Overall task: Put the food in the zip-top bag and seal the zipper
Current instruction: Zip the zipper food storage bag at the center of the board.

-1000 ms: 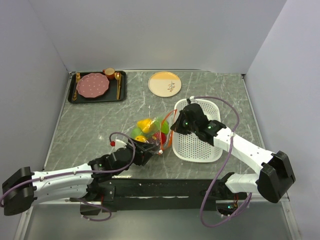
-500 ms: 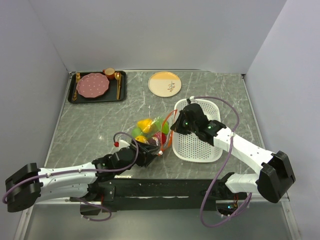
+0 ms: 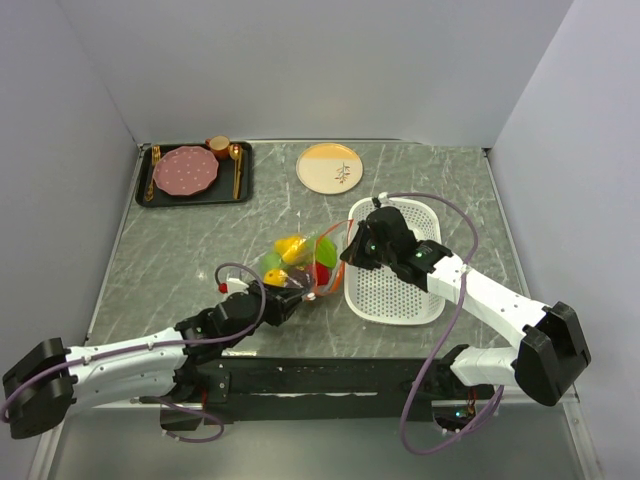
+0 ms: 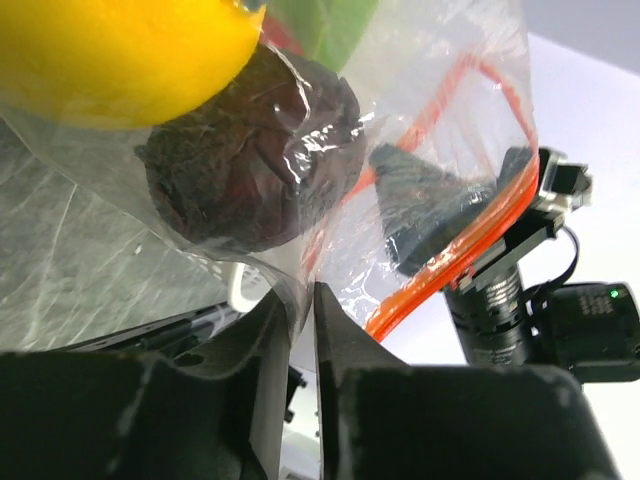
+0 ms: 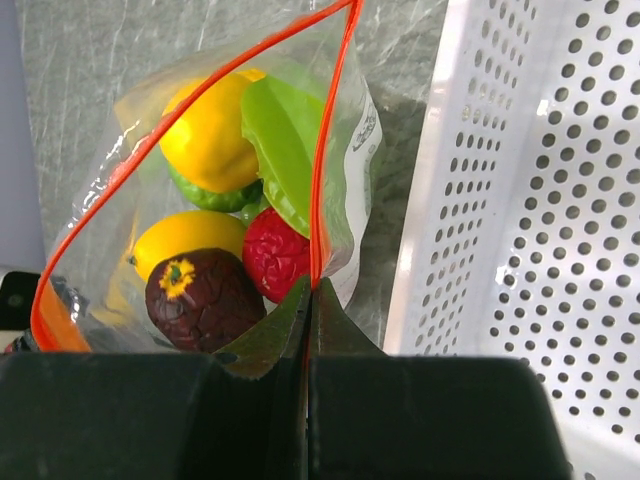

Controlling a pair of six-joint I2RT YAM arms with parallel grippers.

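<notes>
My left claw (image 4: pixel 302 298) is pinched down to a narrow slit, with the clear film of the zip-top bag (image 4: pixel 440 90) caught between its fingers at the bag's near side. The maroon ball (image 4: pixel 250 160) sits just above that pinch, inside the film, and a yellow piece (image 4: pixel 120 50) is higher up.

My right claw (image 5: pixel 310 290) is fully closed on the zipper (image 5: pixel 318 170), whose orange-red strip runs straight down into the tips. From there the strip loops out wide, so the bag's mouth gapes unsealed. Inside lie the yellow pieces, the green leafy piece (image 5: pixel 280 150) and the red ball (image 5: pixel 275 255), which is just beside my right tips.

The bag stands on the worktop (image 3: pixel 180 250) between my two claws, just beside the white basket (image 3: pixel 400 290).
</notes>
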